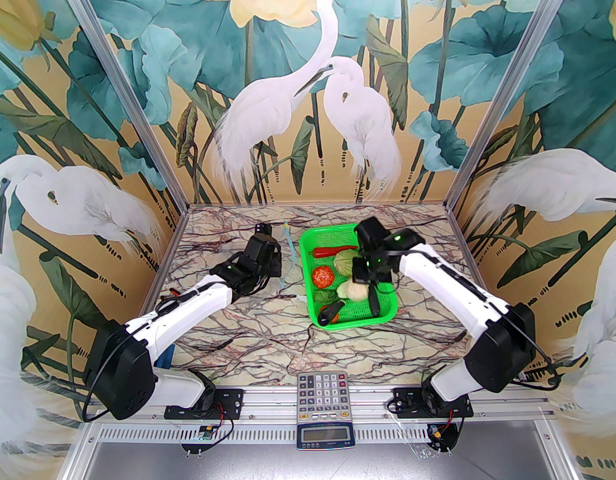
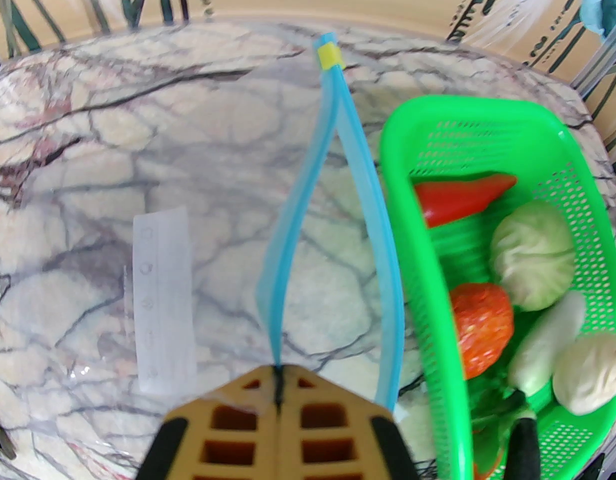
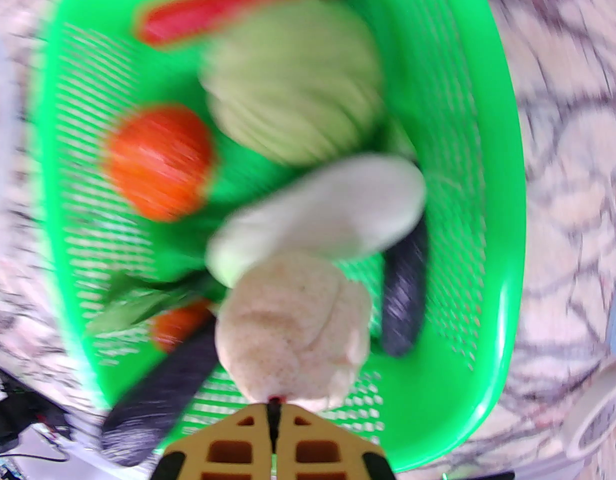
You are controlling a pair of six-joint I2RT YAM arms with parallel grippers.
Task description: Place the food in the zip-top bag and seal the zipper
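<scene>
Over green basket point(image 3: 510, 208), R gripper point(image 3: 273, 408) pinched closed by pale bulb point(image 3: 292, 328), L gripper point(image 2: 277, 370) clamping zipper point(image 2: 308, 188)

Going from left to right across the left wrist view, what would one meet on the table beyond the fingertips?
The bag's white label patch → zipper → green basket's left rim → tomato → pale bulb.

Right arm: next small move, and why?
Probably lift the right gripper straight up: it is shut on the pale bulb in the crowded green basket. The left gripper pinches the zipper, holding the bag open alongside.
</scene>
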